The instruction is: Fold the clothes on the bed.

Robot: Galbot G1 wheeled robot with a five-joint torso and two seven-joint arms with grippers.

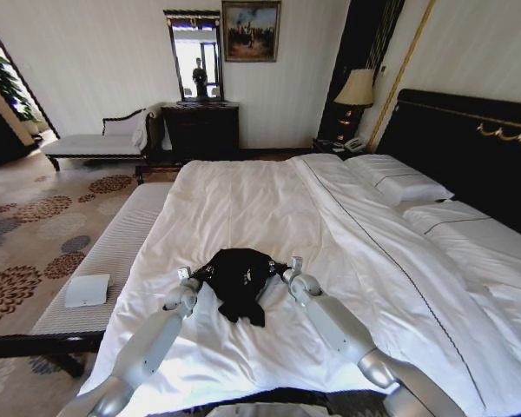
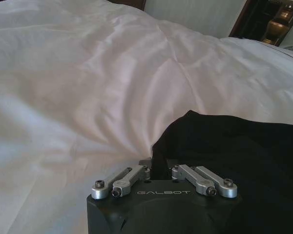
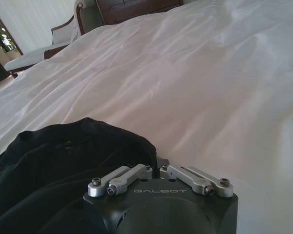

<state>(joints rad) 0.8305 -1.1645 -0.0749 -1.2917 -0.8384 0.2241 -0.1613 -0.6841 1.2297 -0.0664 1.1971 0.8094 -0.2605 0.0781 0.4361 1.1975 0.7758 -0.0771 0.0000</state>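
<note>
A black top [image 1: 240, 280] lies bunched near the foot of a large bed [image 1: 269, 208] with a white duvet [image 1: 243, 200]. The left pincer [image 1: 194, 274] is closing on the garment's left edge, and the right pincer [image 1: 282, 268] is clenched on its right edge; in each wrist view black cloth is between the linkages. Both arms reach in from the side of the bed. White pillows [image 1: 398, 181] rest by the black headboard [image 1: 469, 148].

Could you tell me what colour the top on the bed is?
Black top, clearest in the head view.
</note>
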